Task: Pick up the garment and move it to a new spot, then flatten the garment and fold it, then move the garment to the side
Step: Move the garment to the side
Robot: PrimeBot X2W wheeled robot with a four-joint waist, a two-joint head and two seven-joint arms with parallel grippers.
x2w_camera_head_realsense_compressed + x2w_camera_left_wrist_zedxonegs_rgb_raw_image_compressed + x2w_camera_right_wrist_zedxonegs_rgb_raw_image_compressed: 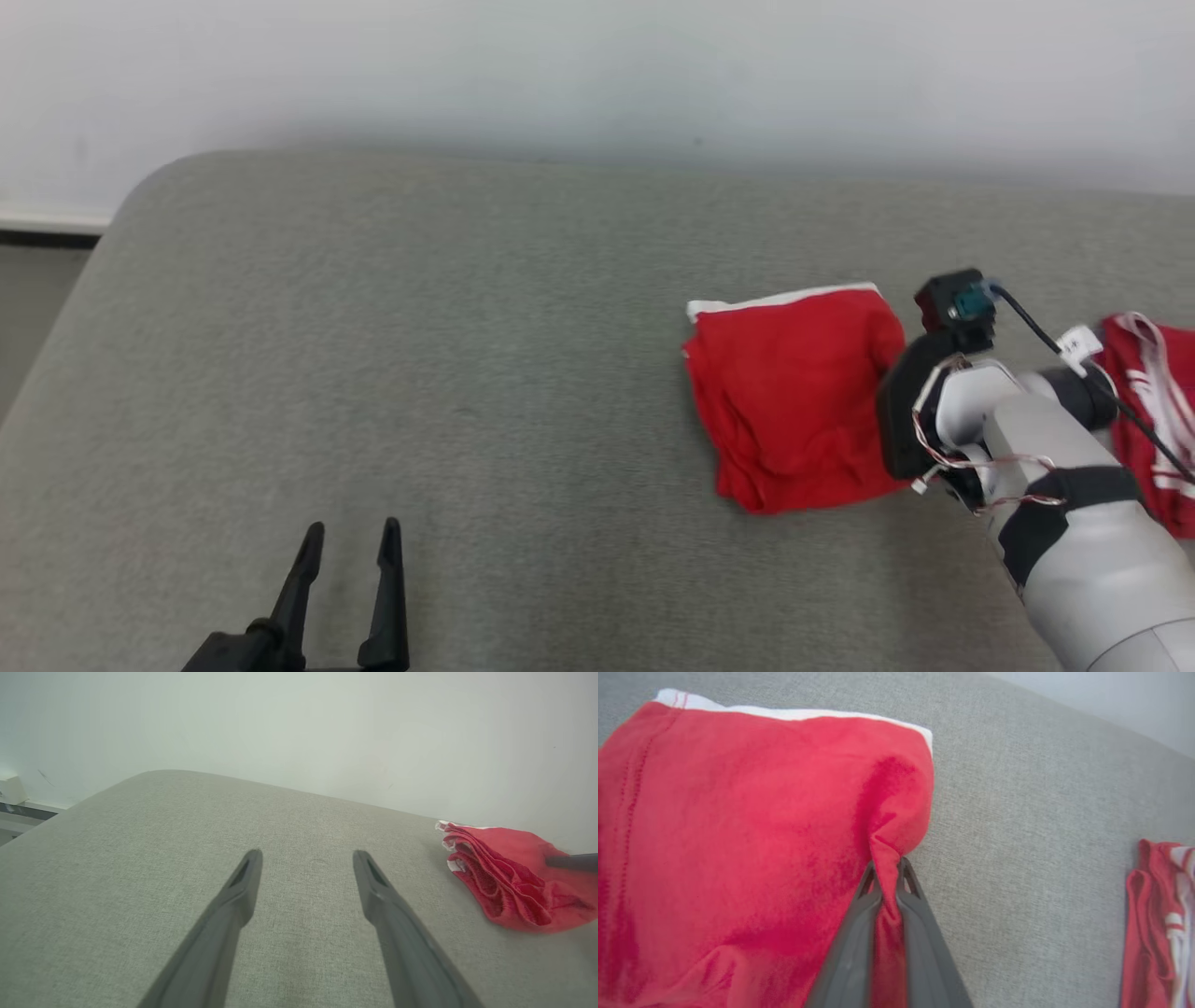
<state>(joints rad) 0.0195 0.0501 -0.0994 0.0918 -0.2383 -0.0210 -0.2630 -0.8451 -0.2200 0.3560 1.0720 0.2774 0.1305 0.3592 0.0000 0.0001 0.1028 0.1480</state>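
While the folded red cloth garment with white hem (794, 392) lies on the right of the grey fabric-covered counter (420, 373), before a plain pale wall (560, 75), the right hand (887, 868) pinches its edge between closed fingers. The left hand (352, 530) stands wide, empty, well apart. Another red-and-white garment (1153, 411) lies further right.

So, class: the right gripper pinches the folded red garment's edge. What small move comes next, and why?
Probably lift slightly, ready to carry aside: the right gripper is shut on an edge of the red garment, which already lies folded; the left gripper stands open.
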